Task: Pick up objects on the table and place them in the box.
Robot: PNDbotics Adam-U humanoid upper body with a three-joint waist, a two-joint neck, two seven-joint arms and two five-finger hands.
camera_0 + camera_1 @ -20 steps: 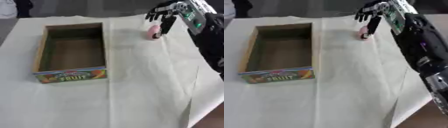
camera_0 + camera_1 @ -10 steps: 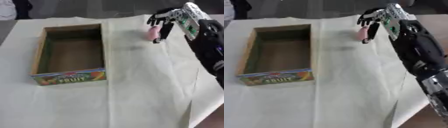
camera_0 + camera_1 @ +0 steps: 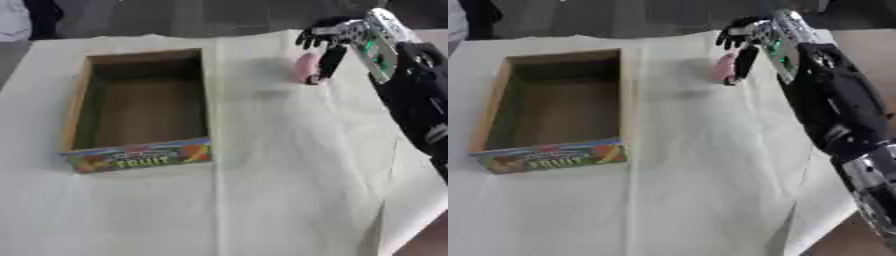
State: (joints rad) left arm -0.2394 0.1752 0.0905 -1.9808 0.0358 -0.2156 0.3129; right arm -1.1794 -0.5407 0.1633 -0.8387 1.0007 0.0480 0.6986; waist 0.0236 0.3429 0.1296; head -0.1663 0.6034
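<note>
Item one, working surface: I see a table covered with a pale cream cloth, creased along fold lines. Its right edge falls off at the lower right corner of my view; the far edge meets a dark floor. The wide stretch of cloth between the box and my arm lies bare, giving me open room across the middle and the near side.

Item two, the box: a rectangular cardboard tray on the left half of the cloth, open at the top, brown inside, with thin upright walls. The near wall carries a coloured fruit print with the word FRUIT. I see nothing inside it.

Item three, the pink object: small, rounded, oblong and smooth-looking, upright at the far right, well apart from the box and beyond its far right corner. A faint shadow lies on the cloth to its left.

Item four, my right hand: black fingers with a silver and green wrist, reaching in from the right. Fingers curl over the top of the pink object, one dark digit pressed down its right side, not yet pinching it.

My left hand shows in neither view.
</note>
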